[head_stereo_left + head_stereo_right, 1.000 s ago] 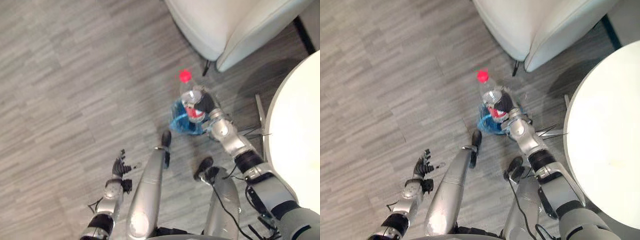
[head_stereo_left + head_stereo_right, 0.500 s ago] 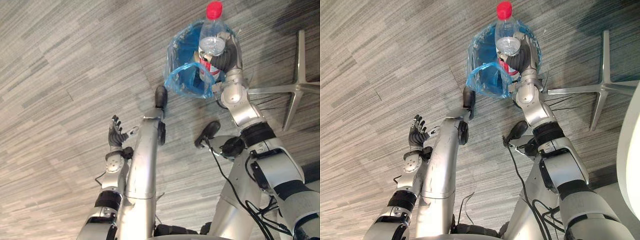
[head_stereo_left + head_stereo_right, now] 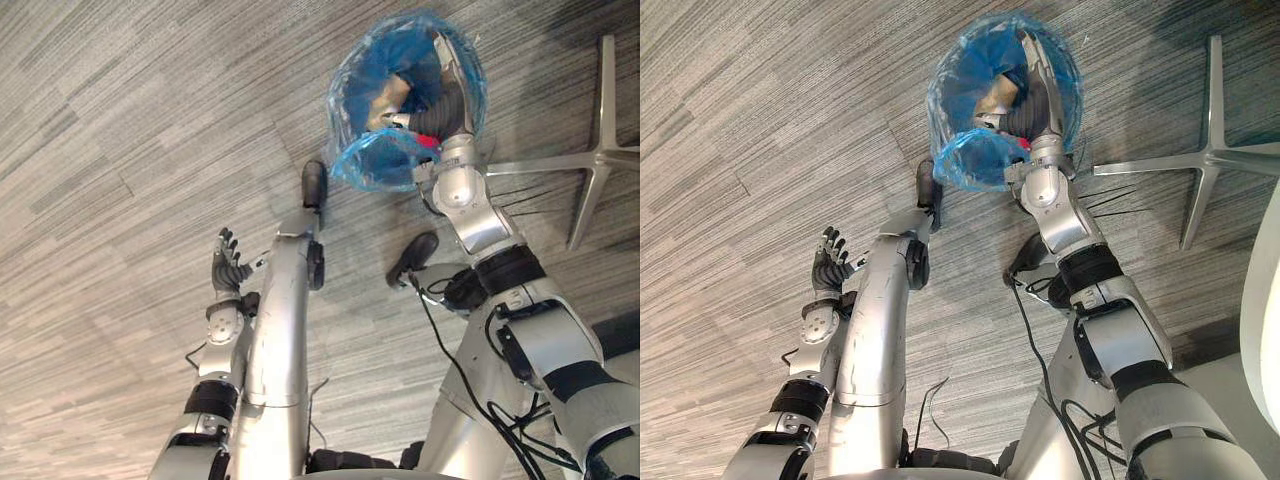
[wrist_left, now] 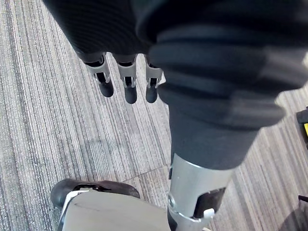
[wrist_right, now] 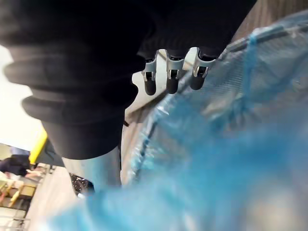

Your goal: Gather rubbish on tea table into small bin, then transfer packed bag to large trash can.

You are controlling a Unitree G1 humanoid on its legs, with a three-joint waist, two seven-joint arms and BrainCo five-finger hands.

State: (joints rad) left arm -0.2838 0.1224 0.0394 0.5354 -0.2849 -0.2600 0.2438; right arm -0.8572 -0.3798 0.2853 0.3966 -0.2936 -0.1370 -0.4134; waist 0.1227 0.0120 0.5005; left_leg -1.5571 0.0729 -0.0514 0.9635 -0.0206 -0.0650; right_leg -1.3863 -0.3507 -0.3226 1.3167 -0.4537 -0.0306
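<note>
The small bin [image 3: 352, 92], lined with a blue plastic bag [image 5: 231, 144], stands on the floor in front of me. My right hand [image 3: 443, 88] reaches over its mouth with straight fingers [image 5: 168, 79] and holds nothing. Inside the bin lie a brownish piece of rubbish [image 3: 386, 97] and, by my wrist, something red [image 3: 429, 143]. My left hand [image 3: 228, 270] hangs over the bare floor at the lower left, well apart from the bin, its fingers [image 4: 126, 87] straight and empty.
A metal star-shaped table base [image 3: 592, 158] spreads on the floor just right of the bin. The white rim of the tea table [image 3: 1268, 330] shows at the far right. Grey wood-pattern floor [image 3: 120, 150] lies open to the left.
The red-capped bottle that my right hand held upright over the bin is gone from the hand. The fingers have straightened over the bin's mouth. The left hand has moved lower.
</note>
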